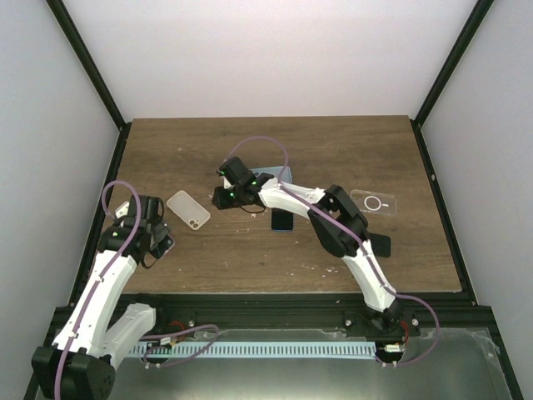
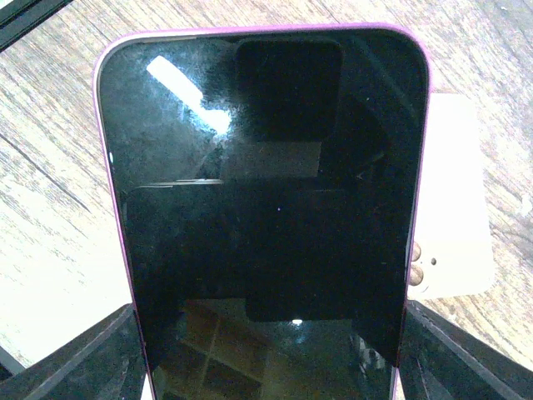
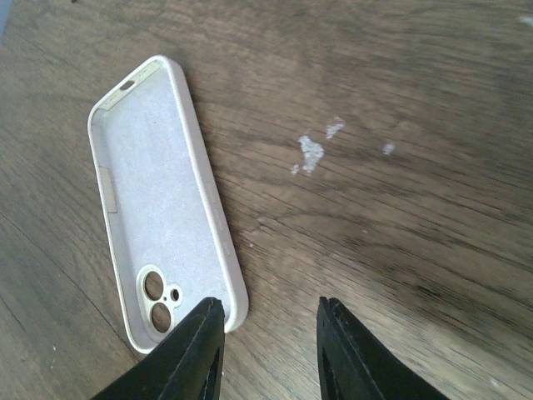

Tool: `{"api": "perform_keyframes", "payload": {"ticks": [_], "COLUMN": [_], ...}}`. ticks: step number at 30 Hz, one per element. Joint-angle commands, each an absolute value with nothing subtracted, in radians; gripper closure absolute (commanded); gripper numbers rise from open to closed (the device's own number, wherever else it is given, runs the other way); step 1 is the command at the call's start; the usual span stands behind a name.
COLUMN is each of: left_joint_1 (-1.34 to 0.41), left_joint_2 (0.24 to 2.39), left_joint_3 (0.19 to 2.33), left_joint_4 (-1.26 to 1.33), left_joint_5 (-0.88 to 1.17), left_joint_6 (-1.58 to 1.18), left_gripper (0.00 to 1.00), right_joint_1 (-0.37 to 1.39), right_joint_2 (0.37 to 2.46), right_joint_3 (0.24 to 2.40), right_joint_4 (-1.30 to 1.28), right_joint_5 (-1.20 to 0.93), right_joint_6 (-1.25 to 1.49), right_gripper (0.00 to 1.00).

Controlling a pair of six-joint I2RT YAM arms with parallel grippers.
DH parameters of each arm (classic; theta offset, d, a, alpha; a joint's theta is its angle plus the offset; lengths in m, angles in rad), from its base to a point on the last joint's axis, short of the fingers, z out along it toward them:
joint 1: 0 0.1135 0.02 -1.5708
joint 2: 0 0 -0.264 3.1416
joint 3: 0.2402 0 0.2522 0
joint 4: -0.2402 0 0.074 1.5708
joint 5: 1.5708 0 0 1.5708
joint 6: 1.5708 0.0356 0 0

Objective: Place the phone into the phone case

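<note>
A phone [image 2: 266,208] with a black screen and a pink edge fills the left wrist view. My left gripper [image 2: 268,323] is shut on it, one jaw on each long side. The white phone case [image 3: 162,208] lies open side up on the wooden table, camera cutouts toward the near end. It also shows behind the phone's right edge [image 2: 454,208] and just right of the left gripper [image 1: 188,209]. My right gripper [image 3: 271,308] hovers by the case's near right corner. Its jaws are open a narrow gap over bare wood, with nothing between them, the left finger [image 3: 196,350] next to the case's rim.
A clear case with a ring [image 1: 372,202] lies at the right of the table. A dark blue phone [image 1: 283,218] and a light blue item [image 1: 271,174] lie under the right arm. A black phone [image 1: 380,245] sits near the right arm's elbow. White specks [image 3: 310,152] mark the wood.
</note>
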State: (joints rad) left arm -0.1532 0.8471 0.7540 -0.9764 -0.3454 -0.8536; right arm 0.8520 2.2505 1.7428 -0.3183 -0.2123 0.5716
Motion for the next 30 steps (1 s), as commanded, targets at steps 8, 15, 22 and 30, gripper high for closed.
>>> {"api": "perform_keyframes", "payload": {"ticks": [8,15,22,30], "left_joint_1": [-0.156,-0.156,-0.156,-0.156], "left_joint_2": [0.809,0.783,0.778,0.765], "left_joint_3": [0.793,0.788,0.774,0.766], "left_joint_4": [-0.970,-0.972,-0.960,-0.946], "left_joint_5": [-0.335,-0.310,-0.286,-0.249], "left_joint_6": [-0.825,-0.818,-0.819,-0.810], "left_gripper": [0.46,0.46,0.46,0.46], "right_joint_1": [0.915,0.937,0.937,0.937], "right_joint_2": [2.411,2.496,2.529,2.371], "right_joint_3": [1.972,2.066,2.101,1.964], "right_joint_4": [-0.404,-0.467,-0.545,-0.560], "right_joint_5": [-0.234,-0.187,-0.125,-0.011], "right_joint_6": [0.484,0.480,0.472,0.515], "right_gripper": [0.68,0.68,0.79,0.99]}}
